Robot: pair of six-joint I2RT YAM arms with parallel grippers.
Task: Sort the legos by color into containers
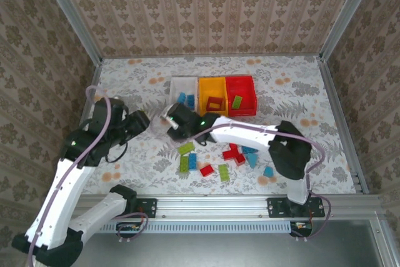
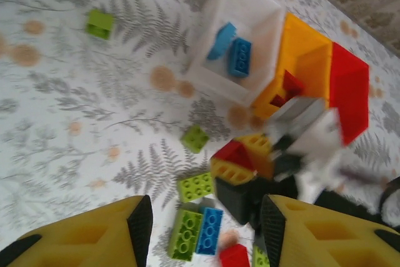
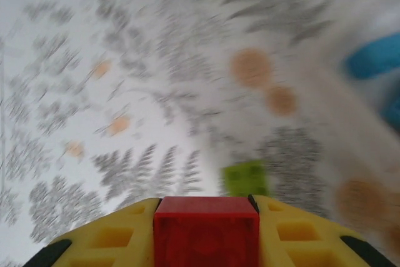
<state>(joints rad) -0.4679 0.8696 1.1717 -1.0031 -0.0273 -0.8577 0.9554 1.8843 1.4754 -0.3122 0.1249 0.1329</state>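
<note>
Top view, worktop [image 1: 300,92]: pale sheet printed with grey ferns and orange blossoms, patterned walls on three sides.
Top view, containers: three smooth open rectangular plastic bins, touching in a row at the far middle; white bin [image 1: 177,84] left, orange-yellow bin [image 1: 212,87] middle, red bin [image 1: 244,85] right.
Top view, contents: two blue bricks [image 1: 185,99] in the white bin; a red frame-like piece [image 1: 214,103] in the orange-yellow bin; one lime green brick [image 1: 237,102] in the red bin.
Top view, loose legos [image 1: 232,153]: small studded blocks in blue, red and lime green, scattered on the worktop on the near side of the bins.
Top view, right end effector [image 1: 169,121]: low by the white bin's near left corner.
Top view, left end effector [image 1: 142,122]: just left of the right one.
Left wrist view, left end effector [image 2: 206,223]: yellow fingers with black pads, spread at a middling width, nothing between them; lime green and blue pair [image 2: 197,234] side by side on the worktop below.
Left wrist view, right end effector [image 2: 240,159]: blurred, yellow fingers clamped on a red brick [image 2: 234,153], on the near side of the orange-yellow bin.
Right wrist view, red brick [image 3: 206,229]: smooth-faced, squarely gripped between yellow fingers; picture blurred.
Right wrist view, beyond: a green block [image 3: 245,178] on the worktop just past the grip.
</note>
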